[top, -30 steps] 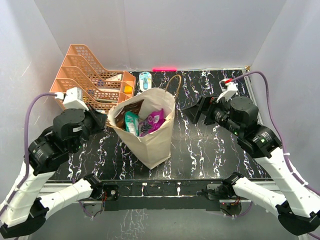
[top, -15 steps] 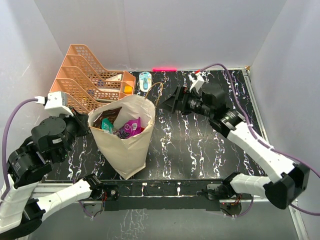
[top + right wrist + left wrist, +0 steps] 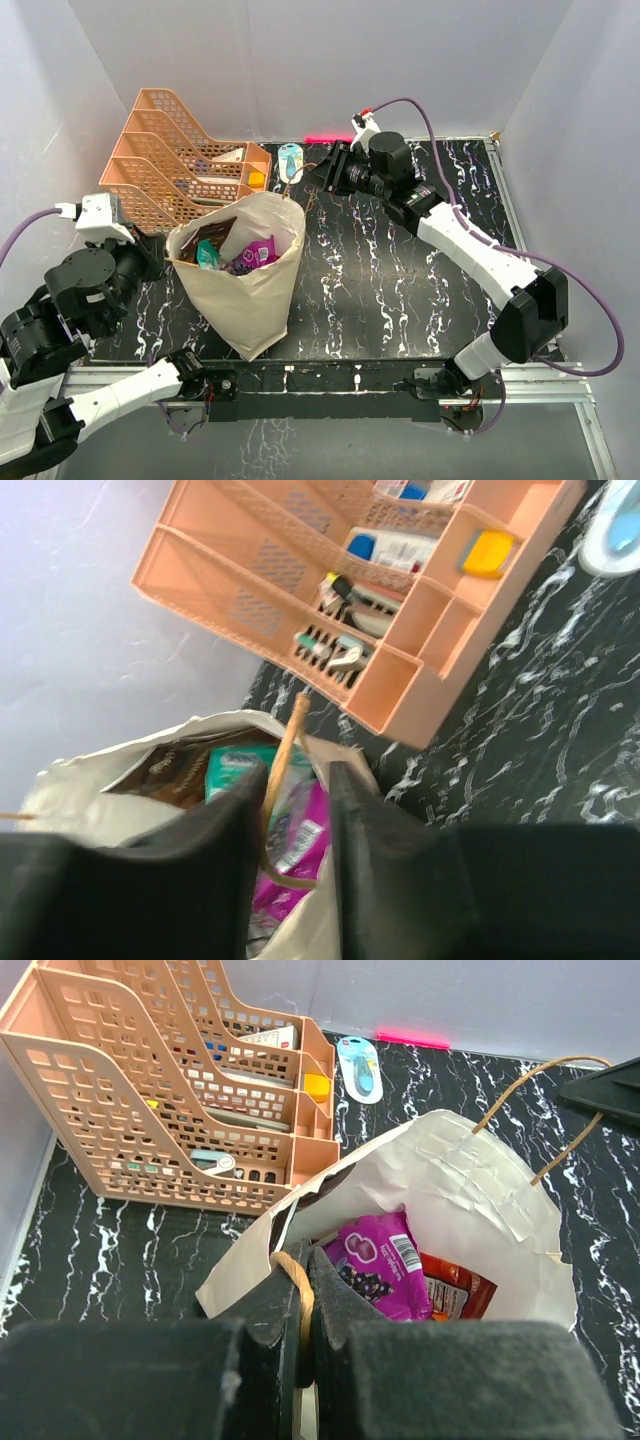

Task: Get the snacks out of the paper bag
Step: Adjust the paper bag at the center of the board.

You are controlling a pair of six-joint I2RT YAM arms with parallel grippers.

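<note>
Paper bag (image 3: 250,300): one, beige kraft, creased, mouth open, leaning on the black white-veined table (image 3: 400,290). It has two thin brown cord handles.

Left gripper (image 3: 303,1305): fingers pinched together on the near handle cord (image 3: 300,1285) at the rim. The bag mouth is just beyond the tips.

Right gripper (image 3: 297,775): fingers apart, with the far handle cord (image 3: 283,742) rising between them against one finger. The bag is below and beyond.

Snacks, all inside the bag, four made out:
- One purple-magenta pouch (image 3: 375,1270), glossy.
- One orange-red packet (image 3: 455,1290), half buried.
- One dark brown bag (image 3: 212,235) against the wall nearest the left gripper.
- One green packet (image 3: 207,255), mostly covered.

Anything deeper is hidden.

Beyond the left gripper stand one peach slotted tray rack (image 3: 170,150) and one blue-and-white object (image 3: 360,1065).
</note>
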